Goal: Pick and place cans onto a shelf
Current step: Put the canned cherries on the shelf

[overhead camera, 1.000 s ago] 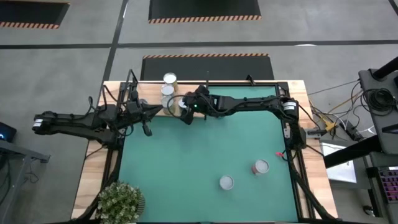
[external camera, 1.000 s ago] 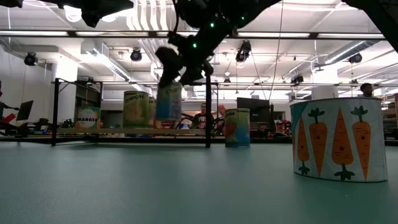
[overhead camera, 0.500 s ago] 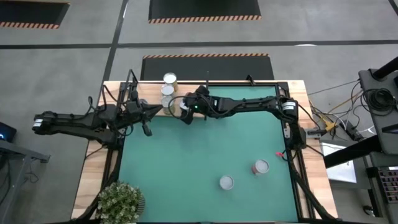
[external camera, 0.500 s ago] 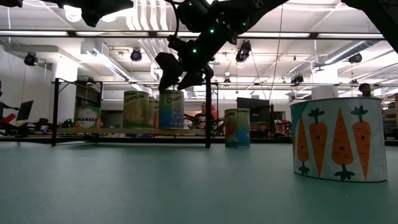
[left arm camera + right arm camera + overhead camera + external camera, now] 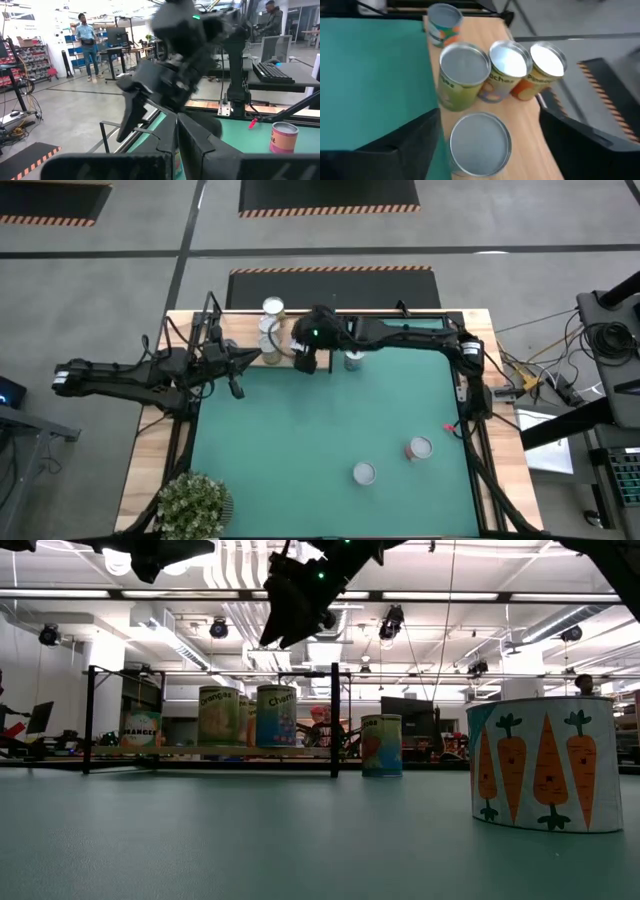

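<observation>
Silvery-topped cans (image 5: 464, 74) stand clustered on light-wood shelf (image 5: 485, 35) at table's far-left edge. Right gripper (image 5: 306, 360) hovers above them, fingers spread, empty. Left gripper (image 5: 236, 386) parked beside shelf, fingers appear closed, empty. Risk: careless retreat clips packed cans, topples them off shelf. Three cans (image 5: 419, 448) wait on green mat (image 5: 300, 450).

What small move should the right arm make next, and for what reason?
Probably swing toward the nearest can on the green mat. The right gripper hangs open and empty above the shelf, where cans already stand, so another pick seems due. The left gripper waits at the mat's left edge.
</observation>
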{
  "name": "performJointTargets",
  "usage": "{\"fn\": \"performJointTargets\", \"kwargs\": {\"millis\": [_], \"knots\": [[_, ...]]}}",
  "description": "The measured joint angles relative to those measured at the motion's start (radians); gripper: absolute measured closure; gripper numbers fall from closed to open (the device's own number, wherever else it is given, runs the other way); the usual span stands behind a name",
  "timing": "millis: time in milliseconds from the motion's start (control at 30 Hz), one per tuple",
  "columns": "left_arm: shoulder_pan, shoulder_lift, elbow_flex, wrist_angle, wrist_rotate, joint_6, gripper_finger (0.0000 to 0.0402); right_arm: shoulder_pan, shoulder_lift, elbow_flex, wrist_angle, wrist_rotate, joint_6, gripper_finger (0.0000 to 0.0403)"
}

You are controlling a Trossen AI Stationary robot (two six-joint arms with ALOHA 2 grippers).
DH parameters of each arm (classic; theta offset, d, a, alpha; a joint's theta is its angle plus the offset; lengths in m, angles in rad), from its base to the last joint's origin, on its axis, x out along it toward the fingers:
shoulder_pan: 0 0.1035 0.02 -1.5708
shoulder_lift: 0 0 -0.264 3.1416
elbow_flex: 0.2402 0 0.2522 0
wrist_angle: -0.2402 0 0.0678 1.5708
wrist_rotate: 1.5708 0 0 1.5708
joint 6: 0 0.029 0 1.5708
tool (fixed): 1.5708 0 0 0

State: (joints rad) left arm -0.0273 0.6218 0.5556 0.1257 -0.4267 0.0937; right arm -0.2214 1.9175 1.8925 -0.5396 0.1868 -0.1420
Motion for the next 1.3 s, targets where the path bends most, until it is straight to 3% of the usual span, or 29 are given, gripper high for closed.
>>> {"fn": "performJointTargets", "kwargs": {"millis": [167, 433, 867, 1300], "knots": [[0.0, -0.002, 0.0, 0.008, 0.0, 0.0, 0.0402, -0.053, 0.057, 0.102, -0.138, -0.163, -0.106, 0.0185], [0.0, -0.002, 0.0, 0.008, 0.0, 0.003, 0.0402, -0.06, 0.135, 0.159, -0.159, -0.18, -0.307, 0.0377], [0.0, -0.002, 0.0, 0.007, 0.0, 0.003, 0.0402, -0.063, 0.207, 0.162, -0.165, -0.18, -0.366, 0.0394], [0.0, -0.001, 0.0, 0.007, 0.0, 0.003, 0.0402, -0.062, 0.205, 0.194, -0.092, -0.03, -0.04, 0.0394]]}}
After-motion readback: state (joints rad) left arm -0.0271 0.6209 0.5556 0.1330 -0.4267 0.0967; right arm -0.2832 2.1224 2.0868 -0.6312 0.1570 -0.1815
